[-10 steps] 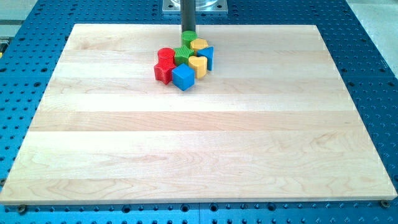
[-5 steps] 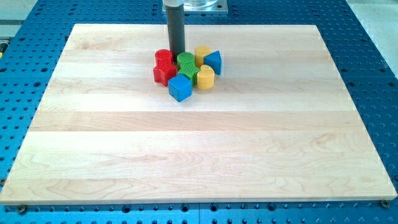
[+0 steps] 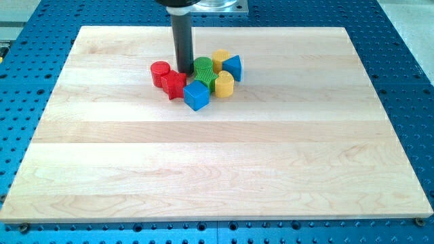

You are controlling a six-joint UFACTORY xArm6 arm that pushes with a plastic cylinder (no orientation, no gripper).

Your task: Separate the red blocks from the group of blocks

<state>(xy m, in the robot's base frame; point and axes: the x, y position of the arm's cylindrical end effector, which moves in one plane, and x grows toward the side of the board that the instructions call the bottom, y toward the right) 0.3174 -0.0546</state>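
The rod descends from the view's top edge and stands upright over the upper-centre part of the wooden tabletop (image 3: 217, 169). The tool here is a plain rod with no jaws, so there is no open or closed state to report. My tip (image 3: 183, 70) meets the tabletop between the red blocks and the green blocks, with the red star-like block just to its lower left and the green blocks just to its right.

Task items:
- The red cylinder (image 3: 160, 72) lies furthest toward the view's left. It touches or nearly touches the second red block; which of the two cannot be determined.
- The red star-like block (image 3: 174, 85) sits just to the lower right of the cylinder. Its right edge is close beside the blue cube.

Remaining group, to the view's right of my tip:
- The green cylinder (image 3: 203, 67) stands just right of the rod.
- A second green block (image 3: 206, 81), shape unclear, sits directly below the green cylinder.
- The blue cube (image 3: 196, 95) is the block nearest the view's bottom.
- One yellow block (image 3: 220, 59) lies at the top of the group.
- The other yellow block (image 3: 224, 85) lies at the lower right.
- The blue triangular block (image 3: 232, 68) marks the right end, beside both yellow blocks.

The tabletop rests on a blue perforated base (image 3: 407, 81).
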